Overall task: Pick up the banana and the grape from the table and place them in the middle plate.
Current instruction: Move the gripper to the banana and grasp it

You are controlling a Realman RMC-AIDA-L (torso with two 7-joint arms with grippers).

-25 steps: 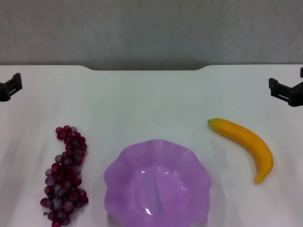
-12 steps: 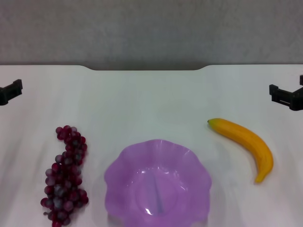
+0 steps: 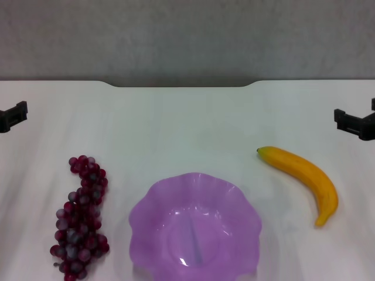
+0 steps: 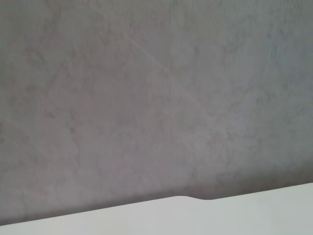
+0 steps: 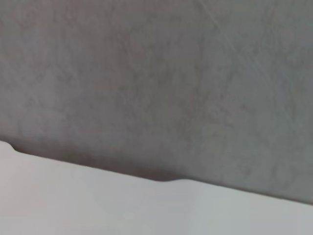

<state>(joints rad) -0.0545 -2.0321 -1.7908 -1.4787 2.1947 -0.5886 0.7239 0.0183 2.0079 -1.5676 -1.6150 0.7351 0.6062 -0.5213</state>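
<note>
On the plain white table point(image 3: 187, 123), curved yellow banana point(image 3: 304, 178) and dark-red grape bunch point(image 3: 81, 216) flank the empty scalloped purple plate point(image 3: 153, 199), apparently staged for each black gripper, left point(image 3: 13, 116) and right point(image 3: 355, 122), finger state indiscernible.

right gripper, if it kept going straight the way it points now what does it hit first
Probably nothing on the table. The right gripper sits at the head view's right edge, and its wrist camera faces only the far table edge and grey wall beyond, so the wall comes first; depth is unclear.

Purple middle plate point(image 3: 195, 193) on white table point(image 3: 187, 123) — grape point(image 3: 82, 216) left, banana point(image 3: 304, 178) right
</note>
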